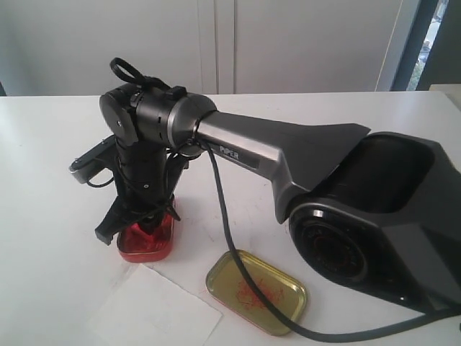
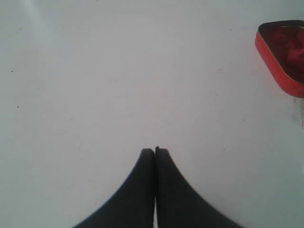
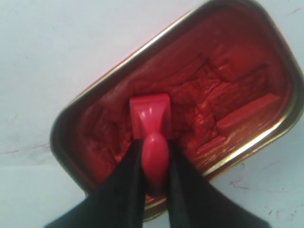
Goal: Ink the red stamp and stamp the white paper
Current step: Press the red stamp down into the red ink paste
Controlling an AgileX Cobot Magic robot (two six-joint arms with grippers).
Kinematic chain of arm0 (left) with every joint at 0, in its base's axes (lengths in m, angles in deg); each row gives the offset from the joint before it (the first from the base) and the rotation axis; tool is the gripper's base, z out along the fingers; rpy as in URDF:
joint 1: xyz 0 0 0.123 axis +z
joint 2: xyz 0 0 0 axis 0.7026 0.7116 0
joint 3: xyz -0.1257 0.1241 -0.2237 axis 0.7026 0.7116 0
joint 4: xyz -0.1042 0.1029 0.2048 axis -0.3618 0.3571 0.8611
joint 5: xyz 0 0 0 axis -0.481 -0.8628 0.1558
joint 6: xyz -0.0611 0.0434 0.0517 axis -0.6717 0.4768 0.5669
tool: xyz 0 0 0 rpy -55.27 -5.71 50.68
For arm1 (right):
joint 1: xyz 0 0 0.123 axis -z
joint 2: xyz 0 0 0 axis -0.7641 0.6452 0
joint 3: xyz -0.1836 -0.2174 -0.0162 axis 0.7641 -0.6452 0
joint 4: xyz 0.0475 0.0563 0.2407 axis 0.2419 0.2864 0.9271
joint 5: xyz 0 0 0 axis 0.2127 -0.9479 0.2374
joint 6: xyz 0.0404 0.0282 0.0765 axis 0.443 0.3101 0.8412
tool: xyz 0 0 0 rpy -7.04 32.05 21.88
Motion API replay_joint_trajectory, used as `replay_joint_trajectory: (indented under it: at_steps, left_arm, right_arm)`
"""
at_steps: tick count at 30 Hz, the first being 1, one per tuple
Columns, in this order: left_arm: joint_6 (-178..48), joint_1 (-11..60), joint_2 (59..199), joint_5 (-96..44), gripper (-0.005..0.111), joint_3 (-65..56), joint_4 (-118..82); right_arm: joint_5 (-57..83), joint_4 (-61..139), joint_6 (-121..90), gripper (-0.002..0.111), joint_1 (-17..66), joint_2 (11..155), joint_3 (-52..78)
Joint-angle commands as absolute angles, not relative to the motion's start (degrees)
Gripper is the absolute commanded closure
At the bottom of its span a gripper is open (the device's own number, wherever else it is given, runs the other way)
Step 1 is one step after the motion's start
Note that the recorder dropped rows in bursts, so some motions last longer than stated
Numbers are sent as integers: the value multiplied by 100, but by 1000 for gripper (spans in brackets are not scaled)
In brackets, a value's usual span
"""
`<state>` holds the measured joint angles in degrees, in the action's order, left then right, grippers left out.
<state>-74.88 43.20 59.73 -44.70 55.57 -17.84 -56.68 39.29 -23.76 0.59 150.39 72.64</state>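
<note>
The red stamp (image 3: pixel 151 114) is pinched by the right gripper (image 3: pixel 154 142); the white paper (image 1: pixel 155 310) at six o'clock could be blotched by lumpy paste (image 3: pixel 223 90).

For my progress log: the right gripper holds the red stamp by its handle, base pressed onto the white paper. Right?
No. The right gripper holds the red stamp by its handle, but its base is pressed into the red ink tin, not onto the white paper, as the right wrist view shows.
</note>
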Motion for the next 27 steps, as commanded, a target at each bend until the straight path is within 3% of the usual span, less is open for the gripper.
replay_joint_trajectory:
  at_steps: [1,27]
  left_arm:
    - [-7493,4330,5948,-4494,107,5607,-1784]
    - [-7493,4330,5948,-4494,107,5607,-1784]
  right_arm:
    - [-5733,3791,-2232,108,70,14926,7392]
    - [-5733,3791,-2201,108,70,14926,7788]
